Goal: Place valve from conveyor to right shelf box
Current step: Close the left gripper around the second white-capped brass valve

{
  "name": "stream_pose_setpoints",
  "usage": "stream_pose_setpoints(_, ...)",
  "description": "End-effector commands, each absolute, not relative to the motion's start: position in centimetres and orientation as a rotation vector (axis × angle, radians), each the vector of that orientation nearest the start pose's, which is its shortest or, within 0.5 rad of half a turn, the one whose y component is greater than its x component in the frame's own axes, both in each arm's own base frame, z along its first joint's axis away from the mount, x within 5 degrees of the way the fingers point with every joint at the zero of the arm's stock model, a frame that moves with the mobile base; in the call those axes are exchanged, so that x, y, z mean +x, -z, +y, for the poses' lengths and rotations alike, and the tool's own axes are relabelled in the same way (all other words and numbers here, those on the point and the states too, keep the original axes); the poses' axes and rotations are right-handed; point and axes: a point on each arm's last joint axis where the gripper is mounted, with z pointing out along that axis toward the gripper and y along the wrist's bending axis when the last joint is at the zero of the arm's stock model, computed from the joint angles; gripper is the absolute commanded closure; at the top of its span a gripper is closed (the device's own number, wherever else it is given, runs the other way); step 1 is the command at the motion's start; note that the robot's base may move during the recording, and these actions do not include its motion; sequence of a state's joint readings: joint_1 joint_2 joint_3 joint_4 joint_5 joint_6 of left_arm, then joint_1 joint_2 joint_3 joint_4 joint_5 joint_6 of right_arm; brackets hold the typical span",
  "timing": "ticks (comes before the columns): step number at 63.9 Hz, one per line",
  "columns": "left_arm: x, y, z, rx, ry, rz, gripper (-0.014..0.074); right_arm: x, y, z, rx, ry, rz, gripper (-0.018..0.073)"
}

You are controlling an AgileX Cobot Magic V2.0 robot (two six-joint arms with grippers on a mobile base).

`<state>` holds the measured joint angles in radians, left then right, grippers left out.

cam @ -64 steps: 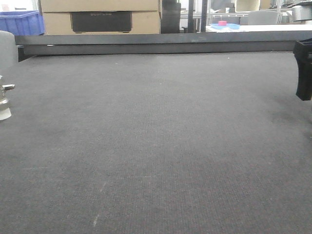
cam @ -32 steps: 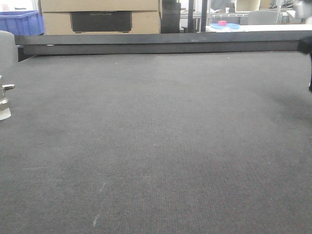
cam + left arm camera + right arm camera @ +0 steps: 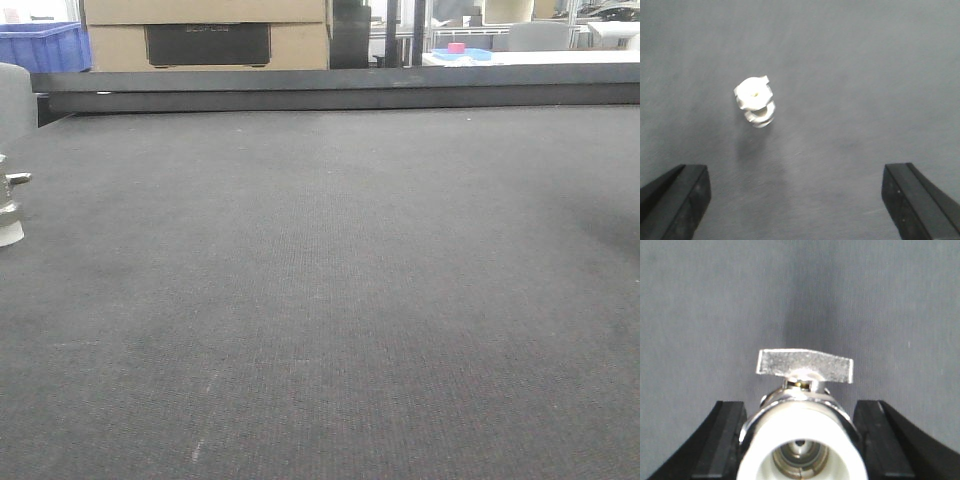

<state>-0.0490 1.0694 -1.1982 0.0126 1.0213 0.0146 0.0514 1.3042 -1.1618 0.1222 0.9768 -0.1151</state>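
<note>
Gripping a valve (image 3: 802, 455), the right gripper (image 3: 801, 407) presses its black fingers (image 3: 722, 440) against both sides of the part's white-collared chrome body. We see the flat grey handle (image 3: 805, 365) lying crosswise above the open bore that faces the wrist camera. Behind it the conveyor (image 3: 330, 280) fills the view with its dark grey woven belt; we cannot tell from this angle whether the valve touches the belt or is held clear of it. On the other side, the left gripper (image 3: 795, 172) is spread wide and holds nothing, with one black finger in each lower corner of its wrist view. Beyond those fingers a second valve (image 3: 755, 102) stands alone on the belt, slightly blurred and well apart from both of them, with a faint shadow below it. In the front view we make out what looks like that second valve at the left edge of the belt, cut by the frame. A dark metal rail (image 3: 330, 95) borders the far side of the belt, with a cardboard box (image 3: 205, 30) and a blue bin (image 3: 40, 45) behind it.
</note>
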Motion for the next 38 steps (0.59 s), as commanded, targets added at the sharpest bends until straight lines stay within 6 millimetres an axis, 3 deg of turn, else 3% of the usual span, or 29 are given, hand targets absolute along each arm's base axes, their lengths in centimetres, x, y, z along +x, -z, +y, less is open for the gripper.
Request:
stream_pose_setpoints(1, 23.1, -39.8, -0.7, 0.075, -0.055, 2.452, -0.0003, 25.2, -34.5, 2.2, -0.172, -0.118, 2.525, 0.0713)
stream_pose_setpoints(13, 29.2, -37.7, 0.4, 0.065, -0.090, 2.648, -0.0003, 24.8, -34.8, 2.2, -0.174, -0.119, 2.523, 0.0713)
stream_pose_setpoints(23, 33.2, -35.5, 1.7, 0.036, 0.047, 2.736, -0.0003, 24.7, -34.8, 2.2, -0.174, -0.119, 2.527, 0.0713)
stream_pose_setpoints(38, 37.3, -32.4, 3.0, 0.061, 0.036, 2.749, -0.0003, 24.7, -34.8, 2.2, -0.174, -0.119, 2.527, 0.0713)
